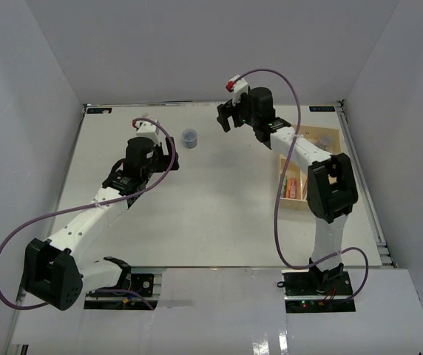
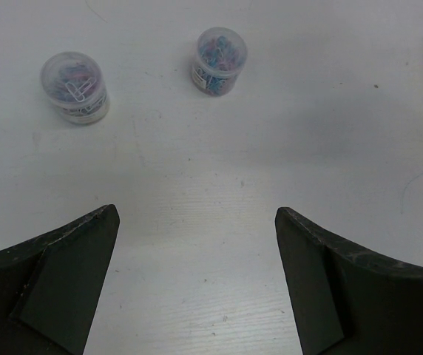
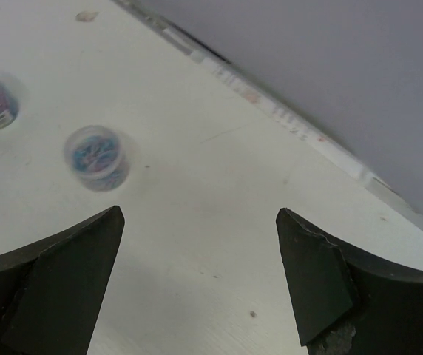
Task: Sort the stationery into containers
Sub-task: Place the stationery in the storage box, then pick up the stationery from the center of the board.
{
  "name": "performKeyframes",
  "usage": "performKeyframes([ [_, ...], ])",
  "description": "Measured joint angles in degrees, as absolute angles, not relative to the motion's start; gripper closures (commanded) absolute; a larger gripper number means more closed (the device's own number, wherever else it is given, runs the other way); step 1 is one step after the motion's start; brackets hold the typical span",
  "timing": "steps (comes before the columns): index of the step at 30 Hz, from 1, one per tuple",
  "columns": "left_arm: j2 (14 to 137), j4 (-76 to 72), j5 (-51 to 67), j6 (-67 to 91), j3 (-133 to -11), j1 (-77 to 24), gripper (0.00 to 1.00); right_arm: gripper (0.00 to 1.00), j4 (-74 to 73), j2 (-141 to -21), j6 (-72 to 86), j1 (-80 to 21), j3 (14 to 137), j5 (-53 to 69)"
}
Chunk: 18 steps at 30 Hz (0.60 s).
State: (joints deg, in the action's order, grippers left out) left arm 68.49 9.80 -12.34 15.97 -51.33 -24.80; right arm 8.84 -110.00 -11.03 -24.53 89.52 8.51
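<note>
Probably light, rigid and slick-walled, the clear pot (image 2: 220,61) and the second pot (image 2: 76,86), both full of coloured paper clips, stand upright and apart on the table (image 2: 197,163); a squeeze across the round wall looks safest. The left gripper (image 2: 195,214) and right gripper (image 3: 197,214) gape, holding nothing. Bare table surrounds the pots, and the tray (image 1: 322,137) sits well apart by the right edge.

pot (image 2: 75,86), second pot (image 2: 219,61), passable gap between
</note>
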Motion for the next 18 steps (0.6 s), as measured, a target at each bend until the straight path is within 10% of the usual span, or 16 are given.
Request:
performKeyframes([
  [18, 68.4, 9.8, -12.86, 16.1, -51.33, -24.32, 0.02, 0.1, -0.47, -138.02, -8.69, -35.64, 113.82, 13.47],
])
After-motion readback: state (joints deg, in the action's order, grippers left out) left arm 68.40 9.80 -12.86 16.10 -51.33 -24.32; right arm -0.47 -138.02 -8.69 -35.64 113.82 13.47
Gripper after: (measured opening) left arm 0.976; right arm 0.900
